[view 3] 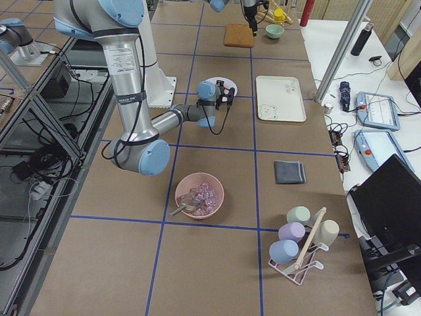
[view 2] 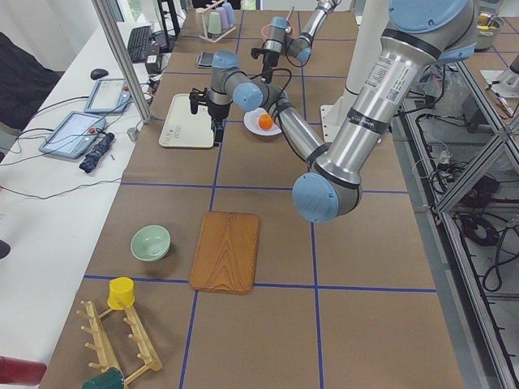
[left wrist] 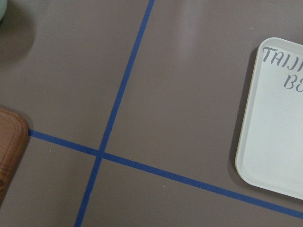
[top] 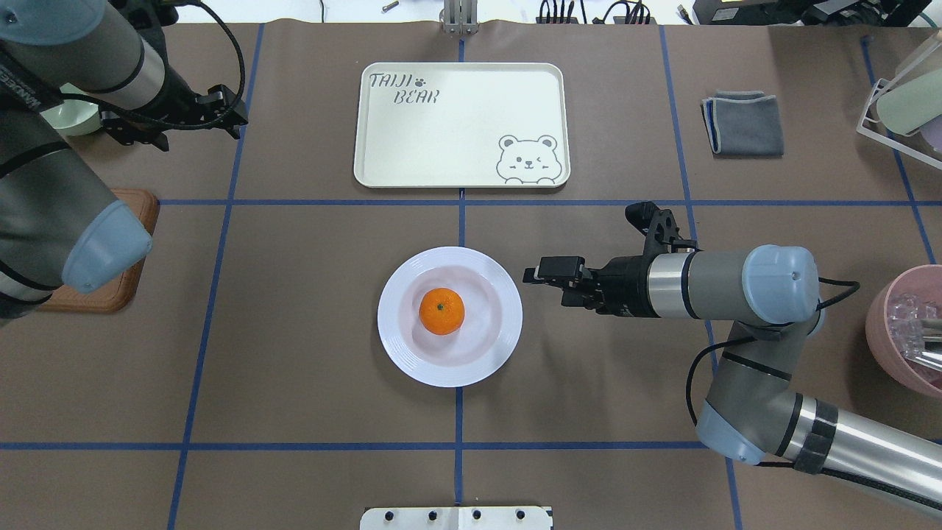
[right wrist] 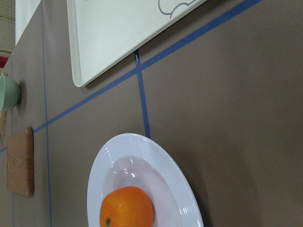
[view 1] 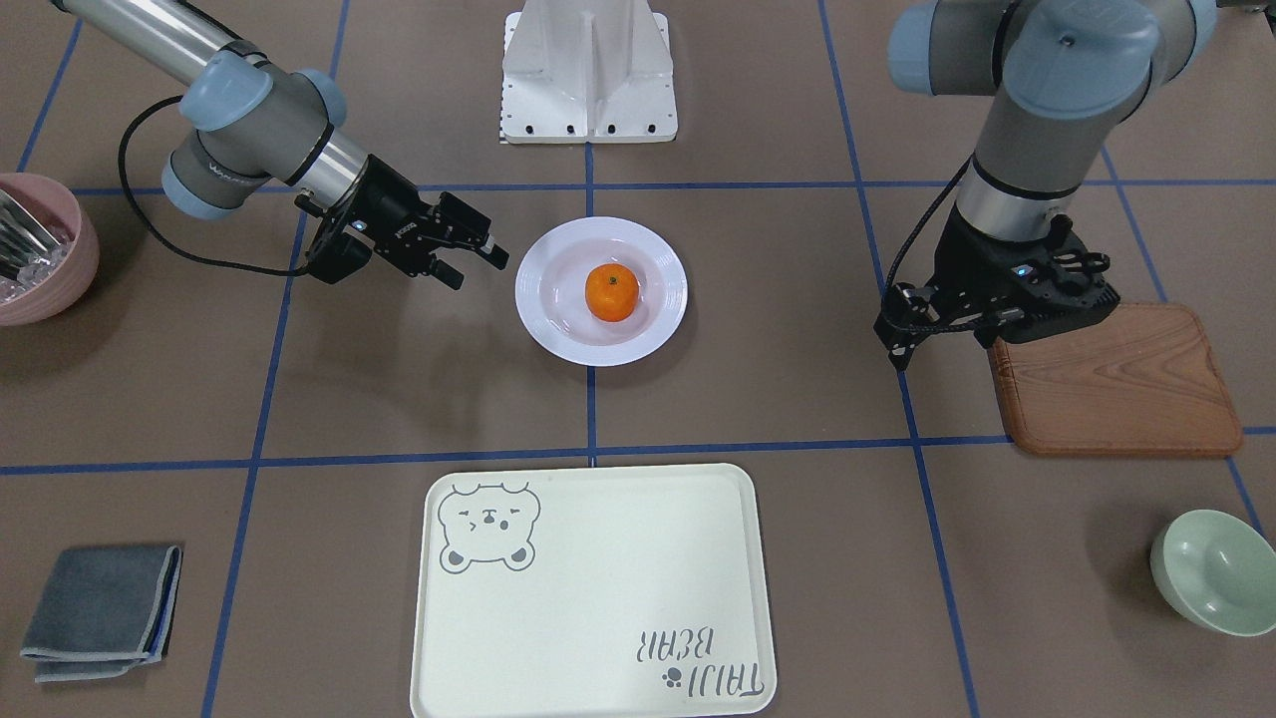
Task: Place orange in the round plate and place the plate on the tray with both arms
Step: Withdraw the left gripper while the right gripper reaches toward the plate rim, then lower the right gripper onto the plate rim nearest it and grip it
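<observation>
Worktop (top: 294, 353) carries all we see: the tray (top: 456, 125) lies at its far side, apart from the plate (top: 397, 346) in the middle. Our right pincer (top: 548, 276) hovers beside the plate's rim, released; our left pincer (top: 234, 110) hangs well apart, likewise released. The orange (top: 441, 311) sits in the plate.

Right arm (top: 725, 285) and left arm (view 1: 1032, 120): silver-grey tubes, light-blue joint caps, black bands. Black right gripper (view 1: 469, 262) and left gripper (view 1: 894, 344), small blue light on each. Black cable (view 1: 122, 160) loops off each wrist. White base mount (view 1: 588, 85), row of dark screw holes.
</observation>
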